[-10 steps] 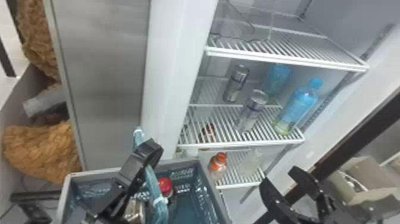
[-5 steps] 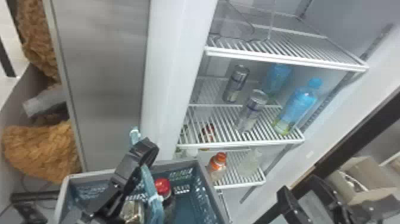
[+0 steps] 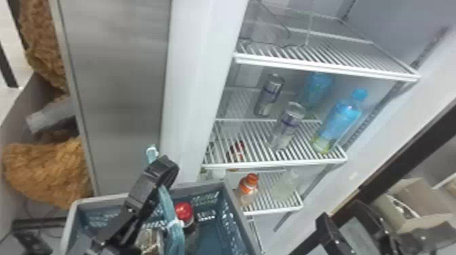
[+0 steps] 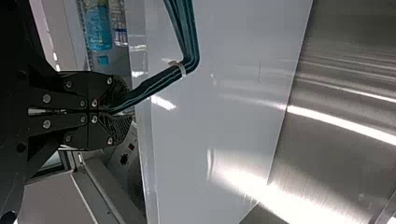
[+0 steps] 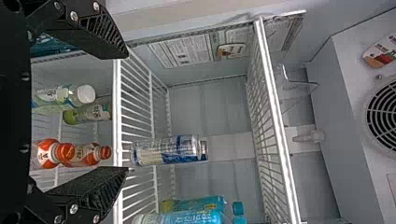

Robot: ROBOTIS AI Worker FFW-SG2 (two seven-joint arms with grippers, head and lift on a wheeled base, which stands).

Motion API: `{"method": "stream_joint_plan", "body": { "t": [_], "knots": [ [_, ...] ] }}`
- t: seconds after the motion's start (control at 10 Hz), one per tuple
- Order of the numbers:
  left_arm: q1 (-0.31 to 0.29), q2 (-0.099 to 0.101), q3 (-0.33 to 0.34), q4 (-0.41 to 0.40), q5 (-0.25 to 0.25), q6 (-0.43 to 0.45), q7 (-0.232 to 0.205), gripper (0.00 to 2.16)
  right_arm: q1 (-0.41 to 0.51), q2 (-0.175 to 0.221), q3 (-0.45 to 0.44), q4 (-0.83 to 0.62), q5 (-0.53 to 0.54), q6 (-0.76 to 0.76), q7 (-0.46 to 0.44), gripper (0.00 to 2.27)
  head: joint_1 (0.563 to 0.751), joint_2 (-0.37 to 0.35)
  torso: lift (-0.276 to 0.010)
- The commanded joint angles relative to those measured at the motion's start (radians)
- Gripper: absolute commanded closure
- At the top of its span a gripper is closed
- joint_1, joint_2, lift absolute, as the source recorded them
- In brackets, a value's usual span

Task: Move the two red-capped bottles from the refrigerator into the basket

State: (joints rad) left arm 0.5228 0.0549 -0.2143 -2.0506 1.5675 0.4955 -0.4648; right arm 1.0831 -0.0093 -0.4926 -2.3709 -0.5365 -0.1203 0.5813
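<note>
Right fingers point(image 3: 324, 223) moved rightward, spread; left fingers point(image 3: 167, 169) grip teal handle point(image 3: 176, 239); red-capped bottle point(image 3: 185, 213) upright.

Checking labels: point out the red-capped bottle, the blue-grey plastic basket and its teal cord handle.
Red-capped bottle point(image 3: 184, 211): head view, cap.
Blue-grey plastic basket point(image 3: 101, 199): head view, rim.
Teal cord handle point(image 4: 161, 80): left wrist view, beside white tie.

Room here along the middle shelf's point(image 3: 271, 165) left front, with the front can point(image 3: 288, 125) and blue bottle point(image 3: 342, 115) standing to the right, upper shelf point(image 3: 322, 66) overhead; over the basket point(image 3: 203, 186), the handle point(image 3: 166, 200) crosses beside the red-capped bottle point(image 3: 185, 215).
</note>
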Motion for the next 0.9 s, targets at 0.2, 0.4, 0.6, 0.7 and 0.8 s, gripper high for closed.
{"method": "stream_joint_plan", "body": {
  "t": [0.2,0.4,0.6,0.7,0.8],
  "knots": [
    [0.0,0.0,0.003,0.0,-0.002,-0.002,-0.003,1.2,-0.008,-0.005,0.002,0.004,0.004,0.002,0.0,0.17,0.695,-0.35,0.0],
    [0.002,0.0,0.003,0.0,0.0,-0.005,-0.003,1.2,-0.011,-0.005,0.002,0.006,0.004,0.002,0.0,0.17,0.695,-0.35,0.0],
    [0.002,0.0,0.003,0.0,0.0,-0.007,-0.003,1.2,-0.013,-0.005,0.004,0.009,0.002,0.002,0.0,0.17,0.695,-0.35,0.0],
    [0.002,0.0,0.003,0.0,0.0,-0.007,-0.003,1.2,-0.015,-0.006,0.004,0.013,0.0,0.002,0.0,0.17,0.695,-0.35,0.0],
    [0.002,0.0,0.003,0.0,0.0,-0.007,-0.003,1.2,-0.018,-0.006,0.006,0.013,0.002,0.002,0.0,0.17,0.695,-0.35,0.0]
  ]
}}
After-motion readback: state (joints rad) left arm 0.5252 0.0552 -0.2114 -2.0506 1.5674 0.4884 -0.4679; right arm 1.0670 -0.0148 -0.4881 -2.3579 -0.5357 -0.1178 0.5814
